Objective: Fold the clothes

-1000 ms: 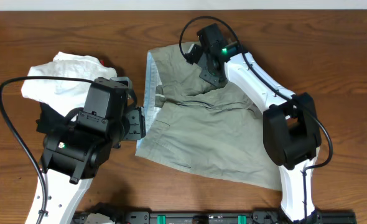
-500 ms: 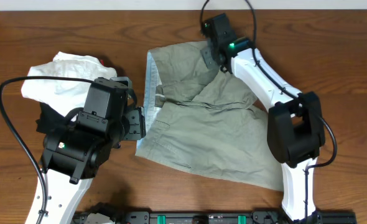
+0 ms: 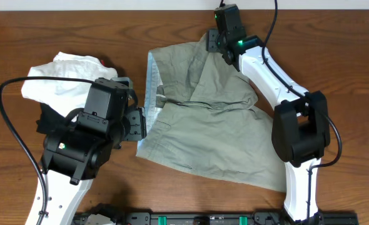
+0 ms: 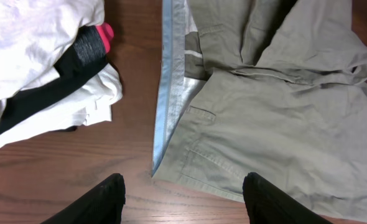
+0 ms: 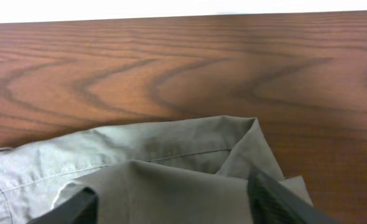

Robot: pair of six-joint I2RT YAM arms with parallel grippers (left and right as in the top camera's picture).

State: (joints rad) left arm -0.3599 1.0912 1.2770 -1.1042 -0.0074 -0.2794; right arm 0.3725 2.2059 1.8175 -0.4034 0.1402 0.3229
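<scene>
Since a second ago, your right end effector (image 3: 216, 42) has travelled from over the upper middle of the shorts (image 3: 203, 131) to their top edge, near the upper centre of the overhead frame. A ridge of cloth has been drawn up with it. Its jaws were clenched then. Now the right wrist view shows them spread wide, with cloth lying loose beneath and nothing pinched. Your left arm and the pile (image 3: 62, 72) have not shifted.

The shorts are khaki grey-green woven cotton, creased, with a soft fold running across the upper half. A pale blue lining strip edges the waistband, and you can see stitched pocket seams in the left wrist view. They lie flat on the glossy wood-grain desk (image 3: 22, 25), centre to lower right of the overhead frame. The waistband is at the left, running top to bottom, and the legs point right. The long axis slants from upper left to lower right.

Your left end effector (image 3: 136, 123) hovers released just beside the waistband's lower corner. The pile of white and black cloth with a red bit sits at the upper left.
</scene>
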